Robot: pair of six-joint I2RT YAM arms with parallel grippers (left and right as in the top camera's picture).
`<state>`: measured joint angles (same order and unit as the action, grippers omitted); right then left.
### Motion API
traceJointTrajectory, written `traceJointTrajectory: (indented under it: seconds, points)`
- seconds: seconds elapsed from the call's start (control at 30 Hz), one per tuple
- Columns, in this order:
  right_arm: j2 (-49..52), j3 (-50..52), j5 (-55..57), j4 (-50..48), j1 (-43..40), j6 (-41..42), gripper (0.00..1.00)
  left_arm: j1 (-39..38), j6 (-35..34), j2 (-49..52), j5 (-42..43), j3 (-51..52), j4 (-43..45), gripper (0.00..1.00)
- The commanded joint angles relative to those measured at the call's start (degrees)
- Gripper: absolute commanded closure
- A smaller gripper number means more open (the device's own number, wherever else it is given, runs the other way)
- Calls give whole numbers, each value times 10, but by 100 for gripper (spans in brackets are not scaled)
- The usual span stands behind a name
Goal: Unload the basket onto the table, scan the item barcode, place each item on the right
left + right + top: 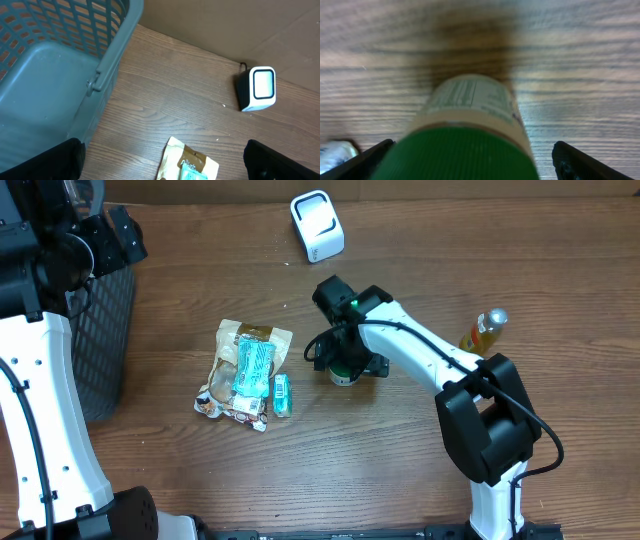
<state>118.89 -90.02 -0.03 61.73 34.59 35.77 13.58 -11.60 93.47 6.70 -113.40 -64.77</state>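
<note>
Basket (110, 330) at far left of the table (200, 480), grey mesh, nothing visible inside from the left wrist view. Left gripper (165, 162) hangs above the wood just right of the basket rim. Fingers are spread wide to the frame corners with nothing between them.

Centre-left: snack bag (245, 370) lying flat, with a small teal packet (282, 395) touching its right edge.

Scanner (317, 225) sits at the far edge of the table, white, well apart from everything else. The left wrist view shows its window face (257, 87).

Jar (343, 373), the item here, is just right of the snack bag, near mid-table, and looks upright. It has a green ribbed lid and a pale body. Its printed label (470, 97) shows in the right wrist view but is too blurred to read; can't tell if a barcode is on that side.

Right gripper (475, 162) is over the jar, fingers wide and straddling the lid. A gap shows on one side, so it is not clamped. The jar's lower part shows from above.

Far right: amber bottle (483, 332) with a silver cap, partly behind the right arm and well apart from the jar.
</note>
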Motion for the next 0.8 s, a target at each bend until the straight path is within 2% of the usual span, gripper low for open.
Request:
traceJointTrajectory:
  seconds: [0.0, 0.1, 0.47, 0.63, 0.77]
  points:
    - [2, 4, 4, -11, 7, 0, 9, -1, 9, 2, 4, -15, 1, 0]
    - [2, 4, 4, -15, 7, 0, 19, -1, 9, 2, 4, -15, 1, 0]
    - [2, 4, 3, -15, -18, 1, 20, -1, 9, 2, 4, -15, 1, 0]
    - [2, 4, 3, -14, -17, 4, 24, -1, 9, 2, 4, -15, 1, 0]
    - [2, 4, 14, -5, -12, 4, 32, -1, 9, 2, 4, -15, 1, 0]
